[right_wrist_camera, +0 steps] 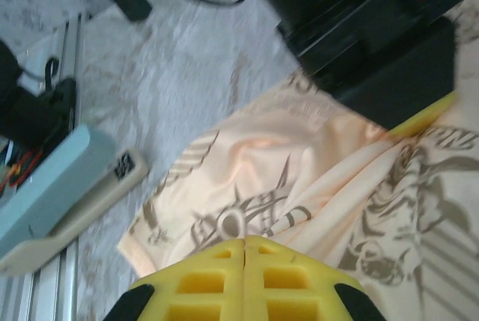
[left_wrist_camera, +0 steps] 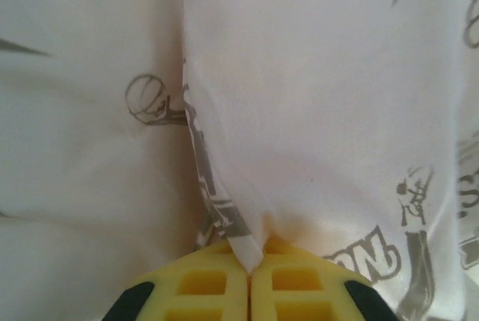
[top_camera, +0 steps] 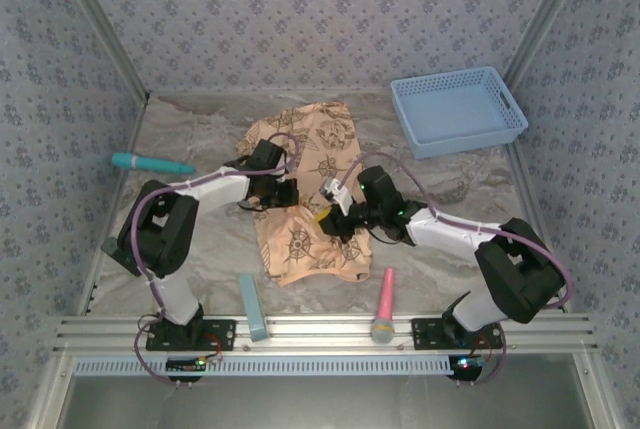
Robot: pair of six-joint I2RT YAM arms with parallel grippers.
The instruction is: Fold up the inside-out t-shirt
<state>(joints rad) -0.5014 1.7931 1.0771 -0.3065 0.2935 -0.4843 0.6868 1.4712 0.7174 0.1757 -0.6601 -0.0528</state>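
The inside-out t-shirt [top_camera: 303, 245] lies crumpled in a long strip on the middle of the table, peach cloth with a brown print. My left gripper [top_camera: 283, 192] sits at its middle left. In the left wrist view the gripper [left_wrist_camera: 249, 263] is shut, with a thin ridge of the t-shirt [left_wrist_camera: 322, 111] pinched between the yellow fingertips. My right gripper [top_camera: 329, 216] is just right of it, over the shirt's middle. In the right wrist view the gripper [right_wrist_camera: 245, 243] is shut with its tips empty in the air above the t-shirt [right_wrist_camera: 247, 156].
A blue basket [top_camera: 458, 111] stands at the back right. A teal tool [top_camera: 150, 162] lies at the left. A light blue brush [top_camera: 253, 307] and a pink microphone [top_camera: 384, 305] lie near the front rail. The left arm's black gripper body [right_wrist_camera: 374, 44] is close above the shirt.
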